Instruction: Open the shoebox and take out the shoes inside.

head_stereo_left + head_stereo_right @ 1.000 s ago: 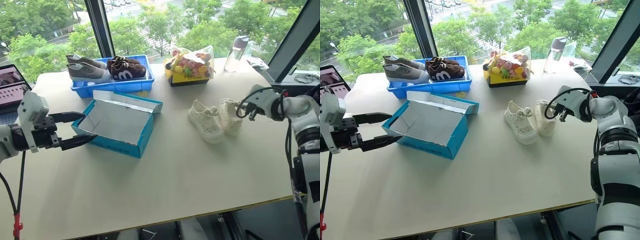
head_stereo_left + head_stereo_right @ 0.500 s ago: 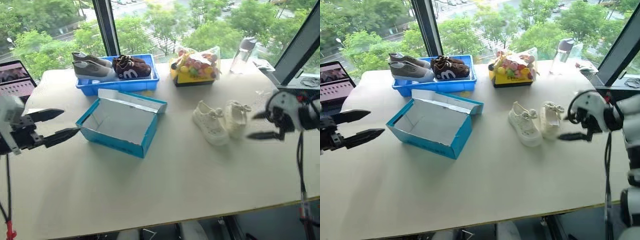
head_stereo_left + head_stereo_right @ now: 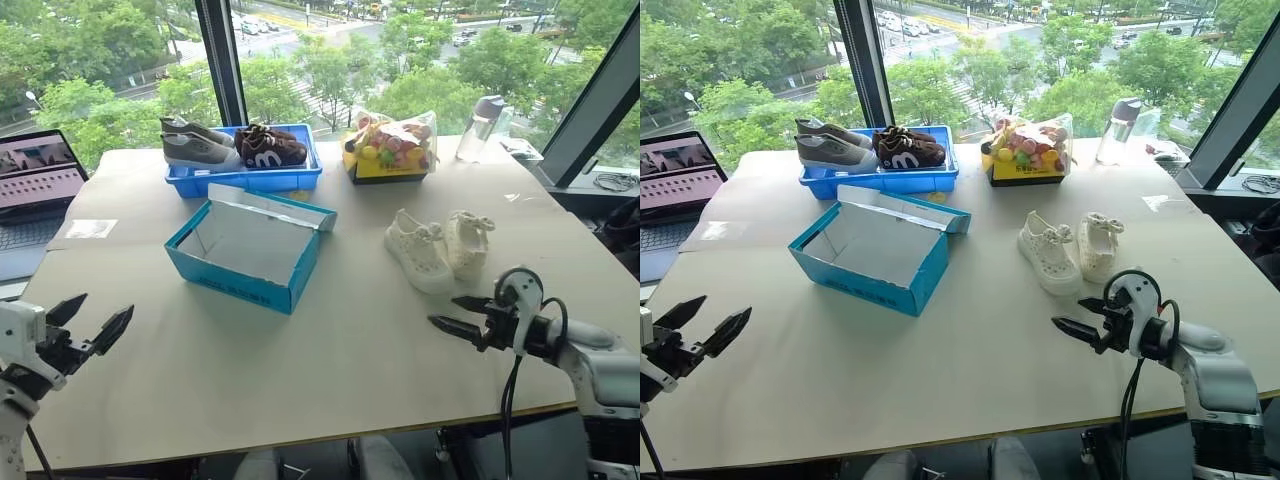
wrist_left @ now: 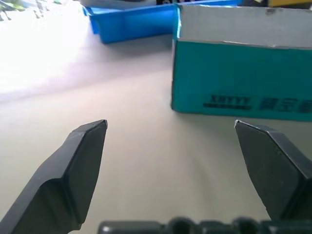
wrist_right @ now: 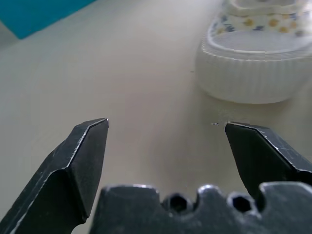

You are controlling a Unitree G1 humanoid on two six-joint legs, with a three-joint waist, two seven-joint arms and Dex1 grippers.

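Observation:
The bright blue shoebox (image 3: pixel 250 247) stands open on the table, its white inside empty and its lid folded back. Two cream-white shoes (image 3: pixel 438 249) sit side by side on the table to its right. My right gripper (image 3: pixel 456 312) hovers open near the front right edge, a little in front of the shoes, holding nothing. One shoe's toe (image 5: pixel 253 68) shows just past its fingers. My left gripper (image 3: pixel 98 318) is open and empty at the front left edge, well short of the shoebox (image 4: pixel 243 73).
A blue plastic tray (image 3: pixel 245 178) with a grey pair and a brown pair stands behind the box. A yellow box of bagged snacks (image 3: pixel 390 148) and a water bottle (image 3: pixel 477 128) are at the back. A laptop (image 3: pixel 38 195) lies at the far left.
Both arms have drawn back and sunk toward the table's front edge. The right gripper has come away from the shoes and opened. The camera has tilted, showing more of the table.

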